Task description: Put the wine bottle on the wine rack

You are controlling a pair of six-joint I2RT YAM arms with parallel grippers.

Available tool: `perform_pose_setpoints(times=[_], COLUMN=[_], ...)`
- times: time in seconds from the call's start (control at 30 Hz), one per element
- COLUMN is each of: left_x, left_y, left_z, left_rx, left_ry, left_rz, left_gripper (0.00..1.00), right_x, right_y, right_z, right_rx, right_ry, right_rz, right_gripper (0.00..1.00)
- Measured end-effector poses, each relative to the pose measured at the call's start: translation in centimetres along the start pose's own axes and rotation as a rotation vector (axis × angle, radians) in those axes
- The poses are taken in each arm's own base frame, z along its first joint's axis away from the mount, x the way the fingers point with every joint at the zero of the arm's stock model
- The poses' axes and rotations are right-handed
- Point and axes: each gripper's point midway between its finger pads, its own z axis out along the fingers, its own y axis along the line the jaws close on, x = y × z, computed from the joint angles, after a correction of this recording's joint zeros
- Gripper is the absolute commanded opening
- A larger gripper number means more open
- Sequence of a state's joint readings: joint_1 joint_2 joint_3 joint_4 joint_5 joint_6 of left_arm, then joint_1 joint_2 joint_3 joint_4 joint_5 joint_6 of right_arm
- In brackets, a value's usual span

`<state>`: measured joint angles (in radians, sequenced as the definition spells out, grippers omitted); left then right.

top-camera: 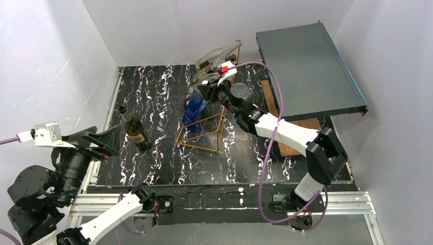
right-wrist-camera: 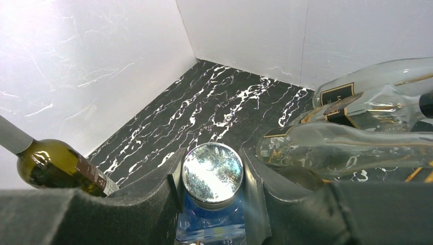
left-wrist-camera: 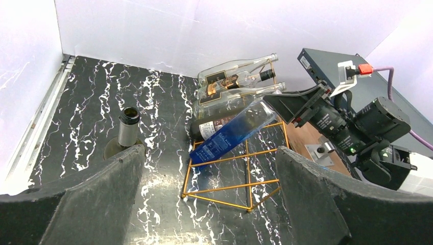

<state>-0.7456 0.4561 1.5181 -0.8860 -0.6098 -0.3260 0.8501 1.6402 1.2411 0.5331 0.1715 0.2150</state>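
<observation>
The copper-gold wire wine rack (top-camera: 204, 135) (left-wrist-camera: 215, 202) stands mid-table. Its far end carries three clear bottles (top-camera: 217, 55) (right-wrist-camera: 347, 143). A blue bottle (top-camera: 195, 109) (left-wrist-camera: 232, 135) lies slanted on the rack, base toward the near end. My right gripper (top-camera: 207, 89) (right-wrist-camera: 212, 178) is shut on this blue bottle's neck, just under its silver cap (right-wrist-camera: 212, 171). A dark green wine bottle (top-camera: 135, 130) (left-wrist-camera: 127, 127) (right-wrist-camera: 56, 166) stands upright on the table, left of the rack. At the table's left front my left gripper (top-camera: 97, 143) (left-wrist-camera: 209, 153) hangs open and holds nothing.
A dark flat box (top-camera: 309, 69) lies raised at the back right, over a wooden board (top-camera: 291, 143). White walls close the table's left, back and right sides. The right arm (top-camera: 286, 132) reaches across the right half of the marble table (top-camera: 158, 97).
</observation>
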Motion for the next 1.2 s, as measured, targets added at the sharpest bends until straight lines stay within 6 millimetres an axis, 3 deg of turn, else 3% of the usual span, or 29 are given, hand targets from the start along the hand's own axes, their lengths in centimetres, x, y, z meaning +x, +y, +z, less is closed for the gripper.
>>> perform_pose_setpoints(times=[0.37, 1.2], left_x=[0.2, 0.8], left_y=[-0.3, -0.5], left_z=[0.2, 0.5], left_rx=[0.008, 0.010], left_ry=[0.005, 0.020], left_rz=[-0.007, -0.017], left_gripper=[0.99, 0.99], right_x=[0.2, 1.2], right_y=[-1.0, -4.1], right_z=[-2.3, -5.6], right_rx=[-0.001, 0.099], right_ry=[-0.046, -0.162], right_rz=[0.023, 0.168], right_gripper=[0.01, 0.07])
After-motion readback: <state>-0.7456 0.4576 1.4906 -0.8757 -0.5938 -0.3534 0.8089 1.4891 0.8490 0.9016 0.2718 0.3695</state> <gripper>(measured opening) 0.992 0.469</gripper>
